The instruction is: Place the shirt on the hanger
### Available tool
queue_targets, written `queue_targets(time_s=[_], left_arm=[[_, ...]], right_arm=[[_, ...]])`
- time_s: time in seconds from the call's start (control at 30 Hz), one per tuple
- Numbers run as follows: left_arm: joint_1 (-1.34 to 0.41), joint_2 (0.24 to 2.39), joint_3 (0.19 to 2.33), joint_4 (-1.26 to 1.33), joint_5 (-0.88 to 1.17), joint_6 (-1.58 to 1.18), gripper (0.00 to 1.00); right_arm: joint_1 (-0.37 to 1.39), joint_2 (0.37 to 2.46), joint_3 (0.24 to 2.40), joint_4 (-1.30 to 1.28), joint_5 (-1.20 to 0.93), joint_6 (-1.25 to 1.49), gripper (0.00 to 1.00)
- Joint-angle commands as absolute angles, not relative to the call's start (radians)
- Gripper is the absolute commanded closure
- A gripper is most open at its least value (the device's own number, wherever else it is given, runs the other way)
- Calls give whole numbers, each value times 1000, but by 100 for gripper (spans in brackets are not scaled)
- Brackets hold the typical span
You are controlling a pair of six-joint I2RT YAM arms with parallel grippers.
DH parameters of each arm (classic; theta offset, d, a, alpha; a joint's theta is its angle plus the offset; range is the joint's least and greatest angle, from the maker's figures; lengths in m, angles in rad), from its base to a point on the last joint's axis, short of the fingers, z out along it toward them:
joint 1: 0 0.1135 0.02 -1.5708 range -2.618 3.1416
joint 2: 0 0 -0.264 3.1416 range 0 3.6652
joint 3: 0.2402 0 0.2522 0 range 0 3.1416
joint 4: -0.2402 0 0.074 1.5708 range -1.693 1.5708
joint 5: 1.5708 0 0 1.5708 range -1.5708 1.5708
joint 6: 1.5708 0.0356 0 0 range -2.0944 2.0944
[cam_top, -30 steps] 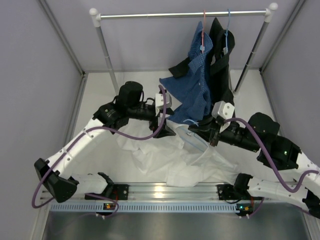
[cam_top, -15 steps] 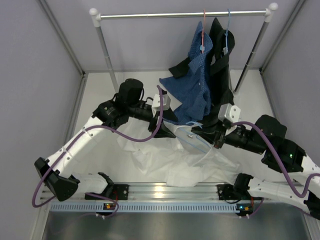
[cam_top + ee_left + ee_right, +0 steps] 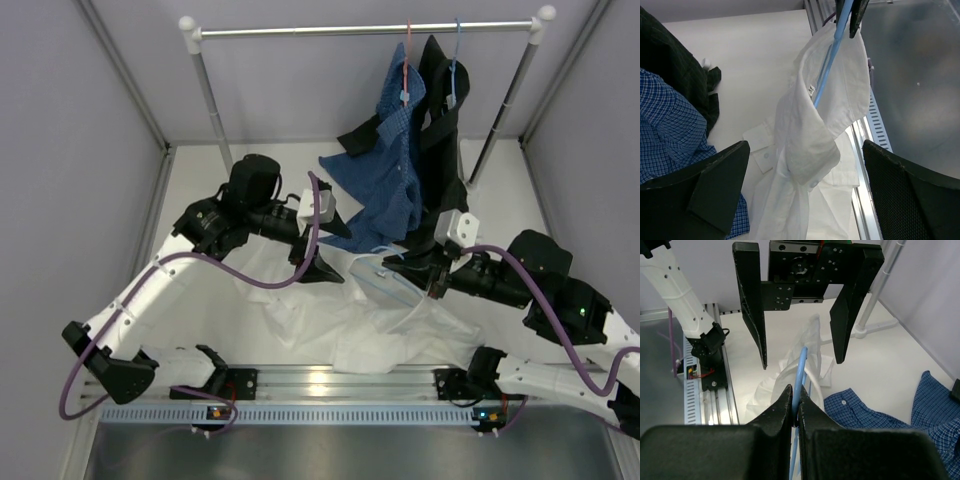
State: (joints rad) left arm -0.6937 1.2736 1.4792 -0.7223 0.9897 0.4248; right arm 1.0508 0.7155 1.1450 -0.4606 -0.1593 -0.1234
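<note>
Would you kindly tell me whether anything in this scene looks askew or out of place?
Yes. The shirt is not spread over the hanger: it hangs bunched and twisted around the wire near its collar, and the rest lies crumpled on the table. The right gripper pinches the hanger's wire.

- Grey walls [image 3: 70, 150] left, right, far;
- white tabletop [image 3: 200, 190];
- metal clothes rail [image 3: 300, 31] on two posts, far side;
- aluminium rail [image 3: 330, 380] along near edge
</note>
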Motion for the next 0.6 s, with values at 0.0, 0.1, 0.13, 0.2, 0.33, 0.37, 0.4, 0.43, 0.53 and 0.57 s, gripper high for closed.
queue_targets(time_s=[0.0,0.1,0.13,0.2,0.33,0.37,0.4,0.43,0.53,0.57], left_arm=[[-692,1269,1505,-775,947,494,2],[-695,1281,1497,-776,937,531,9],[-695,1285,1499,-776,914,544,13],[-696,1287,1500,-776,890,552,16],[-696,1284,1503,-778,913,569,19],[-696,1287,1506,-776,922,566,20],[-696,1292,1505,-778,933,565,22],[-696,1296,1506,-776,942,560,23],[-696,1315,1505,-778,977,543,27],[-698,1321,1502,-776,994,540,29]], right_arm=[[1049,710,1187,-448,-199,-133,100],[1051,715,1195,-454,-212,-133,100],[1049,716,1198,-460,-218,-133,100],[1049,718,1203,-468,-222,-135,100],[1049,724,1201,-476,-242,-135,100],[1049,726,1201,-477,-253,-133,100],[1049,730,1201,-474,-258,-130,100],[1049,732,1201,-472,-265,-130,100],[1049,745,1210,-471,-270,-129,100],[1049,749,1213,-465,-270,-127,100]])
